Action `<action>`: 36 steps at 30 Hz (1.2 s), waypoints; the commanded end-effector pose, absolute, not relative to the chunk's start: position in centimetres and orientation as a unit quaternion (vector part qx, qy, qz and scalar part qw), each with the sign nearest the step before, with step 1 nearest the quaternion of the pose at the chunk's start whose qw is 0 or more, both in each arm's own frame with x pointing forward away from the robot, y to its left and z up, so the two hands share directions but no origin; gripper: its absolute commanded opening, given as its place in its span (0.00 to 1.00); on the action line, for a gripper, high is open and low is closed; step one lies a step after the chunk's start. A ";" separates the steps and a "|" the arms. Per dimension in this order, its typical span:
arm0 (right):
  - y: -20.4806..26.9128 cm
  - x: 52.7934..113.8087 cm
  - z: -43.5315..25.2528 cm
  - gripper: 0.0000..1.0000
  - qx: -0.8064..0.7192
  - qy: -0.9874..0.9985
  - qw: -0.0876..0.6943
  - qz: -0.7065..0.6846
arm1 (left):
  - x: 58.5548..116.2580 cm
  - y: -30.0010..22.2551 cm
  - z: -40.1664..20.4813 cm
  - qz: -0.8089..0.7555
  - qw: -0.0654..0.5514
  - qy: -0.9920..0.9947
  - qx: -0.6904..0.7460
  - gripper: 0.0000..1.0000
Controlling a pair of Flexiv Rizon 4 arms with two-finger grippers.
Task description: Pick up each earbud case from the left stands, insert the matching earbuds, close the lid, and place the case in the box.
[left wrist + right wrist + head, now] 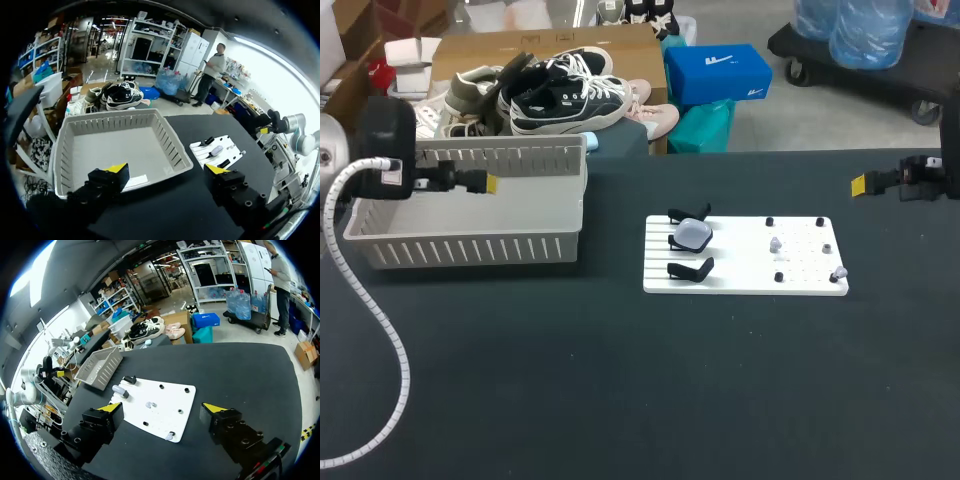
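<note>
- Both claws are recorded as spread wide and empty. The left gripper is held over the box. The right gripper is held above the table, off the right end of the white board. Nothing is touched by either.
- The box (a grey slatted basket) is set at the table's left, well apart from the board. No case is seen inside it, so the task is judged barely begun.
- The board is laid near the table's middle, with the black stands at its left end and small pegs across the rest.
- One pale earbud case is seated on the stands, between two bare black ones. Whether its lid is up cannot be told.
- The earbuds are taken to be the small pale pieces on the pegged part of the board (too small for their fit to be judged).
- The step in hand is judged to be picking the case off its stand.
  - The fingers should be narrowed to just wider than the case before descent, so the neighbouring stands are not struck.
  - The case should be approached from above, gripped across two opposite sides and lifted straight up.
  - The hinge side should be left free for the insertion that follows.
</note>
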State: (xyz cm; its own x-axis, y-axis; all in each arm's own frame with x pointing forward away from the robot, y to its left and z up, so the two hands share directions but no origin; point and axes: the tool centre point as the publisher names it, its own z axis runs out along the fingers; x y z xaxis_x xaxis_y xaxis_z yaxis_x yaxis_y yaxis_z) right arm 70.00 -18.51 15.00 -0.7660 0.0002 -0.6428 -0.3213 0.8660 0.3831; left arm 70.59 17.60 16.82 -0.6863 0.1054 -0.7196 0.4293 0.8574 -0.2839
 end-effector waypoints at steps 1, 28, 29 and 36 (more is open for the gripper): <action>-18.5 70.0 15.0 1.00 -0.088 0.908 0.330 0.243 | 70.5 17.5 17.0 -0.249 0.401 0.852 0.227 1.00; -18.5 70.0 15.0 1.00 -0.088 0.908 0.330 0.243 | 71.5 9.0 19.2 -0.276 0.407 0.701 0.516 1.00; -18.5 70.0 15.0 1.00 -0.088 0.908 0.330 0.243 | 71.5 9.0 19.2 -0.276 0.407 0.701 0.516 1.00; -18.5 70.0 15.0 1.00 -0.088 0.908 0.330 0.243 | 71.5 9.0 19.2 -0.276 0.407 0.701 0.516 1.00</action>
State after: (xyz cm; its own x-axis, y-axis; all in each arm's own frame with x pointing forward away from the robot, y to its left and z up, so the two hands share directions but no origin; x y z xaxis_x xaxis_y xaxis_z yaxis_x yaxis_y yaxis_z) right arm 70.00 -18.51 15.00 -0.7660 0.0001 -0.6428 -0.3213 0.8660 0.3831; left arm 71.37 8.84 19.20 -0.1376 0.5015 -0.8541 0.9436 0.3287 0.0409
